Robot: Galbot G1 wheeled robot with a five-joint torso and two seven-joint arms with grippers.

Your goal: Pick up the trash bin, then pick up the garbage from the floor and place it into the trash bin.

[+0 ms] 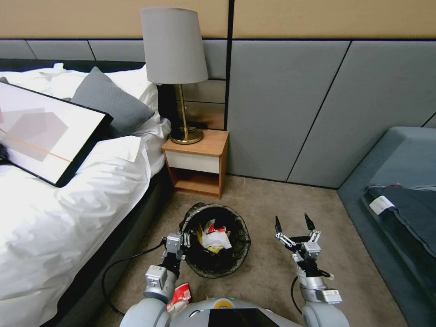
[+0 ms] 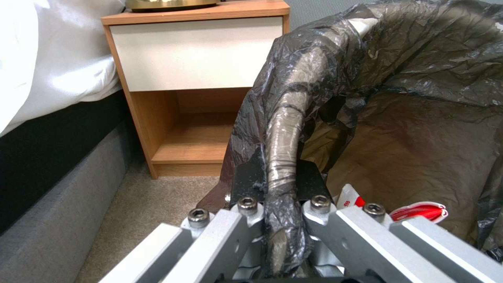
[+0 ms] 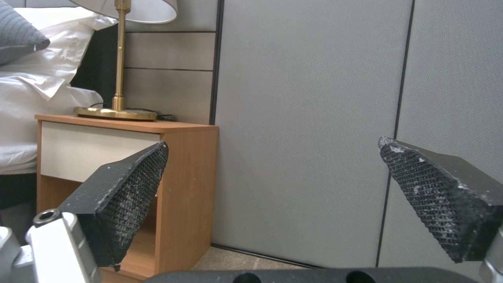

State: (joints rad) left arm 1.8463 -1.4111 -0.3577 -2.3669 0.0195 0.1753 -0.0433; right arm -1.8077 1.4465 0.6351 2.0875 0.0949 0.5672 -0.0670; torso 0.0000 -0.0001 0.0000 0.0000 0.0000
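Black liner hides left gripper [image 1: 185,240] fingers pinching trash bin [image 1: 236,254]; right gripper [image 1: 295,224] wide.

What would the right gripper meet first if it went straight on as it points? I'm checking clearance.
Probably the grey wall panel: the right gripper, open, faces it over bare carpet, with the nightstand just off to one side.

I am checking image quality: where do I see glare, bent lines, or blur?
Head view: straight wall panel lines lean outward, and the white bedding is washed out. Left wrist view: sheen on the bag over the trash bin rim, gripped by the left hand. Right wrist view: open right hand looks soft.
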